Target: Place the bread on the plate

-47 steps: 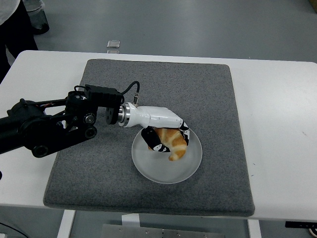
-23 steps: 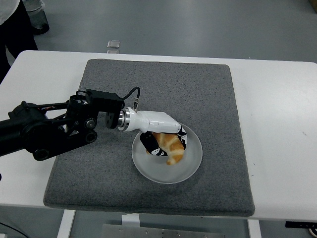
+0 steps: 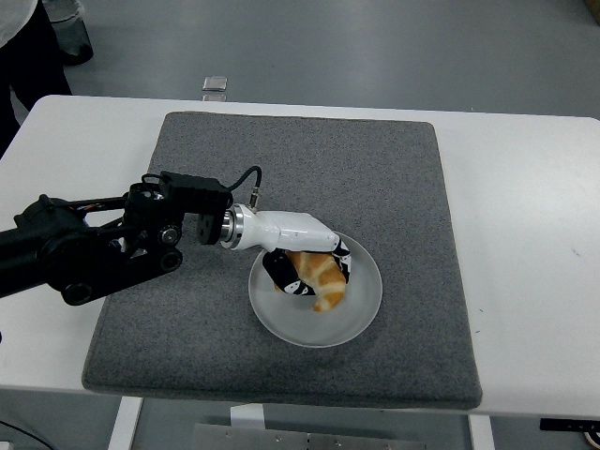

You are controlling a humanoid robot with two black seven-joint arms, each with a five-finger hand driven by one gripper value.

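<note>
Left hand (image 3: 305, 267), white-shelled with black fingers (image 3: 281, 274), is curled around the bread (image 3: 320, 277), a golden croissant, gripping it from above and from the arm side over the plate (image 3: 361, 314). Bread sits under the palm and between the fingers, its free tip poking out toward the worktop's (image 3: 525, 234) near edge, low over or touching the plate, which lies on the grey mat (image 3: 187, 328). Compared with one second ago, hand and bread have shifted slightly back toward the arm's side, grasp unchanged.
</note>
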